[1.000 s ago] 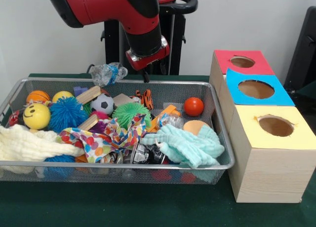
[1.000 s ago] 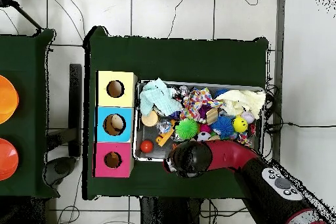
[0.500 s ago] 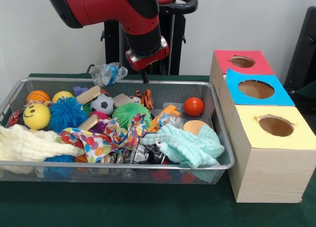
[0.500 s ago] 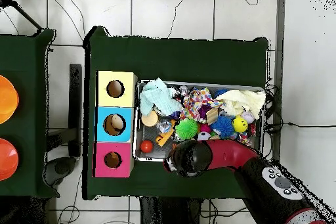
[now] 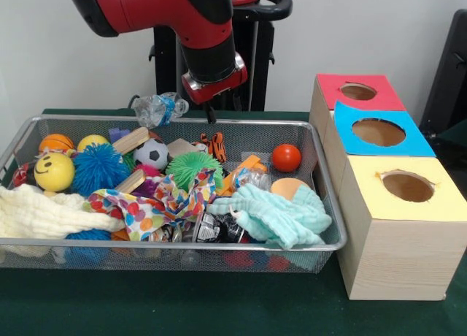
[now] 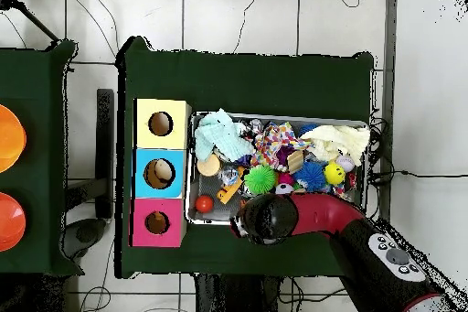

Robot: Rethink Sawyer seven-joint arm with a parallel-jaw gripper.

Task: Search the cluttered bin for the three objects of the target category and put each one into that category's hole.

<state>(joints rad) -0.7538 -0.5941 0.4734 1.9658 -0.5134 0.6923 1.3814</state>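
On the green bench (image 5: 182,307) the wire bin (image 5: 168,245) holds, nearest, a mint cloth (image 5: 281,215), a cream cloth (image 5: 44,212) and a patterned cloth (image 5: 157,201); behind them lie spiky balls, a smiley ball (image 5: 53,172), a soccer ball (image 5: 152,153) and a red ball (image 5: 286,158). Right stand three holed boxes (image 5: 398,226). The pincer (image 5: 211,115) hangs over the far rim, its fingers wide apart.
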